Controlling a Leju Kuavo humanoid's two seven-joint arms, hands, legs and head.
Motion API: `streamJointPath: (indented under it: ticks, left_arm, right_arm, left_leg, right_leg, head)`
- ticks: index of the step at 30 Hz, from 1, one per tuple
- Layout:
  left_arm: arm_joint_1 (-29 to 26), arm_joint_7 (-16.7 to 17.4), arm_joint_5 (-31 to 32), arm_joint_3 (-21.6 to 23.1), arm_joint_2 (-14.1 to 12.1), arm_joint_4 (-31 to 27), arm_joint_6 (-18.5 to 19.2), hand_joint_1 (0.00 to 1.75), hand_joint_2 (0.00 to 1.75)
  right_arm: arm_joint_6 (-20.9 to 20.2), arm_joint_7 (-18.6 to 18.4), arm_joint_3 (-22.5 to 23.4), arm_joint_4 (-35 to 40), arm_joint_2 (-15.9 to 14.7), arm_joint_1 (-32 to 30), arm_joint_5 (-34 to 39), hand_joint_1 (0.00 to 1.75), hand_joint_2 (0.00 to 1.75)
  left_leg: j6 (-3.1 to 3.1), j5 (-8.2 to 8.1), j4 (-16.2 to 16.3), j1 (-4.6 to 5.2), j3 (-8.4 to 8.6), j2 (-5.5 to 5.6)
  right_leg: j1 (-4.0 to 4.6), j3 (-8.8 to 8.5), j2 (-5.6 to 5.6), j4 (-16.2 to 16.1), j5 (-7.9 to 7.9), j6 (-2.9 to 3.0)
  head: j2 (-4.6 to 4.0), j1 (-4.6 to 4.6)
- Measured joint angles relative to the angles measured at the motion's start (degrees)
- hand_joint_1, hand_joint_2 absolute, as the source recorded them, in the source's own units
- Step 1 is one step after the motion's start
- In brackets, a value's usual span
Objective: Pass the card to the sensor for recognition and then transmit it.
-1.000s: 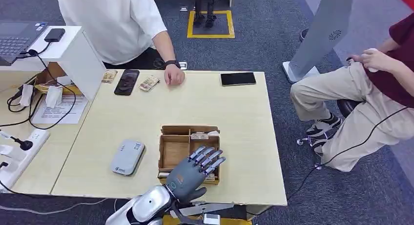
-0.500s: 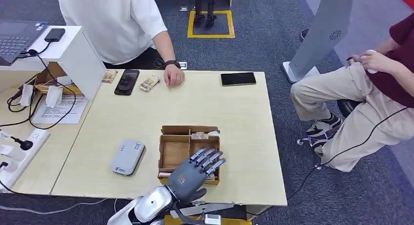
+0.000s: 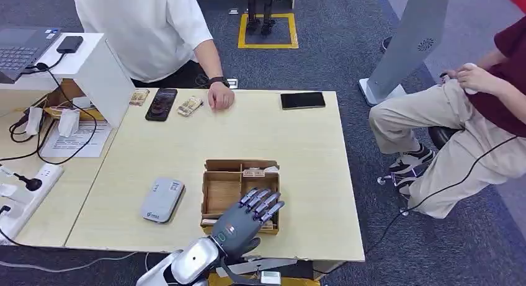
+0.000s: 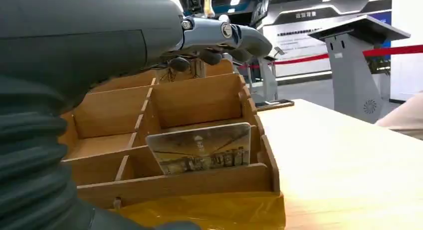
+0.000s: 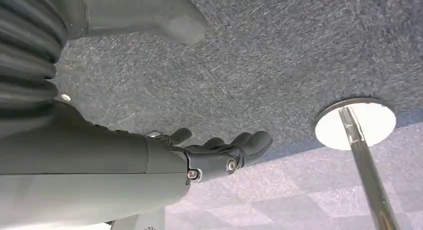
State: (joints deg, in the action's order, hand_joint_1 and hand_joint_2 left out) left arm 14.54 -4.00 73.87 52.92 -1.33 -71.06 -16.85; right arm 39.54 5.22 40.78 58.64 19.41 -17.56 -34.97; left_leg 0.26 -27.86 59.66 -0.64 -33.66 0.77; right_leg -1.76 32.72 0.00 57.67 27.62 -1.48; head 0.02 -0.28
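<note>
card (image 4: pixel 202 147) stands on long edge, leaning in near right compartment of wooden box (image 3: pixel 221 193), long axis across box. we see left hand (image 3: pixel 245 214) just above it, fingers spread, holding nothing (card lies under fingertips). right hand (image 5: pixel 219 150) hangs over carpet, fingers loosely apart, far off. sensor (image 3: pixel 162 199) sits left of box.

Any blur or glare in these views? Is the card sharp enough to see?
Head view: even light, sharp, no glare on the table. Left wrist view: card in the box fairly sharp, left hand soft up close, ceiling lights blown out. Right wrist view: floor sharp, right hand slightly soft.
</note>
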Motion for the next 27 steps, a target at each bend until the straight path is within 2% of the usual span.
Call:
streamJointPath:
  ticks: [1,2,18,24,27]
  left_arm:
    - [-0.02,0.13,0.16,0.00,0.09,0.09,-0.16,1.69,1.75]
    - [-0.07,0.31,0.24,0.00,0.22,0.20,-0.46,1.75,1.75]
    - [-0.94,-0.11,0.72,0.00,0.48,0.22,-2.49,1.75,1.75]
    - [-1.17,-0.78,0.72,0.00,0.55,0.46,-2.69,1.75,1.75]
    - [-1.50,-0.83,0.29,0.00,0.57,0.46,-4.39,1.75,1.75]
  right_arm:
    - [0.00,0.35,0.00,0.00,0.00,0.01,0.00,0.00,1.75]
    - [0.00,0.74,0.00,0.00,0.00,0.02,0.07,0.00,1.75]
    - [0.00,0.98,0.28,0.04,0.02,0.31,0.70,0.00,1.75]
    - [0.00,3.30,1.75,-1.07,0.02,1.14,0.81,0.00,1.75]
    - [0.00,3.83,1.99,-1.36,0.02,1.25,0.99,0.00,1.75]
  left_leg:
    - [0.00,0.00,0.00,0.00,0.00,0.00]
    - [0.00,0.00,0.00,0.00,0.00,0.00]
    - [0.00,0.00,0.00,0.00,0.00,0.02]
    - [0.00,0.00,0.00,0.00,-0.01,0.03]
    - [0.00,0.00,0.00,0.00,-0.02,0.03]
  right_leg:
    - [0.00,0.00,0.00,0.00,0.00,0.00]
    - [0.00,0.00,0.00,0.00,0.00,0.00]
    - [0.00,-0.02,-0.04,0.00,0.00,0.00]
    - [0.00,-0.02,-0.05,0.00,0.00,0.00]
    - [0.00,-0.02,-0.05,0.00,0.01,0.00]
  head:
    - [0.00,0.00]
    - [0.00,0.00]
    - [-0.02,0.00]
    - [0.00,0.00]
    - [0.00,0.00]
